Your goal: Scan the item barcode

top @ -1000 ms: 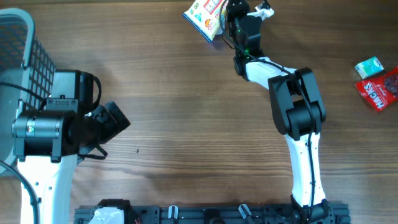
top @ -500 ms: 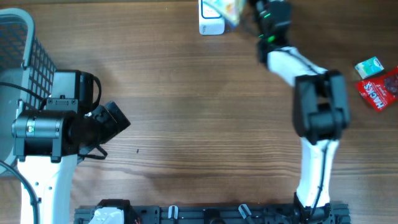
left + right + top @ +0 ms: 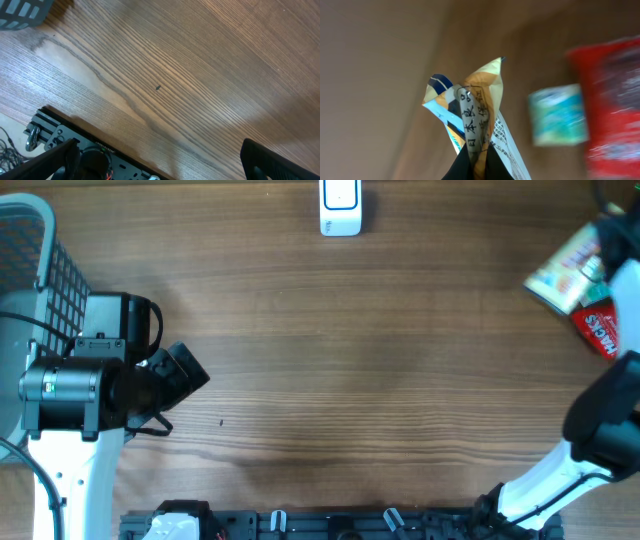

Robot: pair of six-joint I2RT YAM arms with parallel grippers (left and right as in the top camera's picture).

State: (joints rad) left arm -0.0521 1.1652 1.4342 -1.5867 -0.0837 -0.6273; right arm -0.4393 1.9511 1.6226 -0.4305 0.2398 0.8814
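My right gripper (image 3: 479,156) is shut on the top seam of the item, a colourful snack packet (image 3: 475,117) printed with Japanese text. Seen from overhead, the packet (image 3: 562,270) hangs blurred at the far right of the table, above a red packet, with the right gripper (image 3: 603,255) at the frame edge. A white barcode scanner (image 3: 340,207) stands at the back centre, well left of the item. No barcode shows on the packet. My left gripper (image 3: 160,167) is open over bare wood near the front edge; from overhead the left gripper (image 3: 178,383) sits at the left.
A grey plastic basket (image 3: 35,265) stands at the far left. A red snack packet (image 3: 606,332) lies at the right edge, and in the right wrist view a teal box (image 3: 558,115) sits beside the red packet (image 3: 614,105). A black rail (image 3: 330,523) runs along the front.
My right arm has swung from beside the scanner at the back centre to the far right edge, carrying the packet along. The left arm has not moved.
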